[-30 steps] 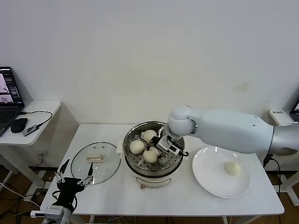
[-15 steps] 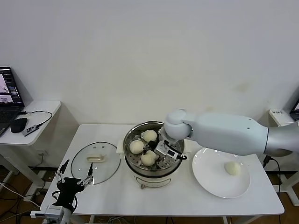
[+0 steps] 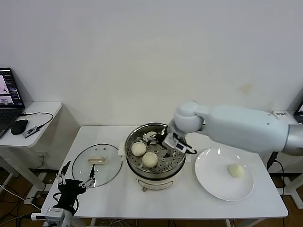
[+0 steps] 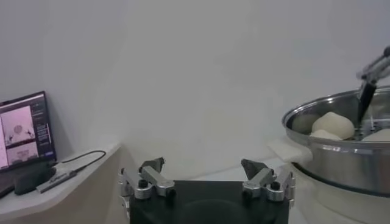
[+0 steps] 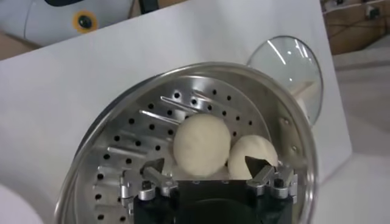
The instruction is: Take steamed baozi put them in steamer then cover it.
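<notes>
The steamer (image 3: 142,177) stands mid-table with its perforated tray (image 5: 144,135) showing. Three baozi (image 3: 138,148) (image 3: 150,159) lie on the tray; the one behind my right gripper is partly hidden. A further baozi (image 3: 235,170) lies on the white plate (image 3: 213,184). My right gripper (image 3: 160,142) hangs over the tray's back right, open and empty, just above the buns. In the right wrist view it (image 5: 204,165) stands over two baozi (image 5: 202,144) (image 5: 256,156). The glass cover (image 3: 97,163) lies flat left of the steamer. My left gripper (image 3: 75,177) is parked open at the front left.
The left wrist view shows my open left gripper (image 4: 204,167), the steamer's wall (image 4: 341,158) and a baozi (image 4: 332,125) inside. A side desk (image 3: 28,118) with a laptop and mouse stands far left. The plate sits right of the steamer.
My right gripper has let go of a baozi at the front of the tray and drawn up and back from it. The left arm has not moved.
</notes>
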Tool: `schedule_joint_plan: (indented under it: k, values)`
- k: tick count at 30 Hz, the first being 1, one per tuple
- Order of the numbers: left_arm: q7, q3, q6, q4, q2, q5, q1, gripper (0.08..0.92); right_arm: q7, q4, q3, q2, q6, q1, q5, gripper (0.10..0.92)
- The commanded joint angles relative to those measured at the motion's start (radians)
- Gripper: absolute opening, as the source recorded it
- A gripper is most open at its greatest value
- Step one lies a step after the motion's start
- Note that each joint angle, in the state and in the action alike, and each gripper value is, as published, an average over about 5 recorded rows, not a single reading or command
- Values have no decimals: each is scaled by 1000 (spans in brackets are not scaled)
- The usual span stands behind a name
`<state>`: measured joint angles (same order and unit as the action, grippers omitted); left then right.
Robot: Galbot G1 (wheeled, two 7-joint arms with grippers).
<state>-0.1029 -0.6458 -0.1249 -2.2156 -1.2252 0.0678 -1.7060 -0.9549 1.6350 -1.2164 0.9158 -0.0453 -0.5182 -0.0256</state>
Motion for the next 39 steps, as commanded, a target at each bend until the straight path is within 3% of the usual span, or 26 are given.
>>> schedule_joint_plan:
  k: [1, 8, 17, 25, 39]
  values:
    - [0, 0, 0, 2, 8, 1, 0, 823, -67, 71, 62, -229, 256, -55, 63, 823]
    - [1, 8, 0, 6, 25, 1, 3, 823, -120, 100, 127, -449, 382, 19, 80, 823]
    - [1, 34, 0, 9, 40, -1, 16, 823, -126, 36, 309, -584, 371, 309, 15, 823]
    - [1, 39, -2, 12, 44, -4, 16, 823, -119, -82, 613, -578, 347, 662, -82, 823]
    - [0, 38, -2, 25, 36, -11, 9, 823, -121, -274, 763, -469, 325, 839, -199, 823]
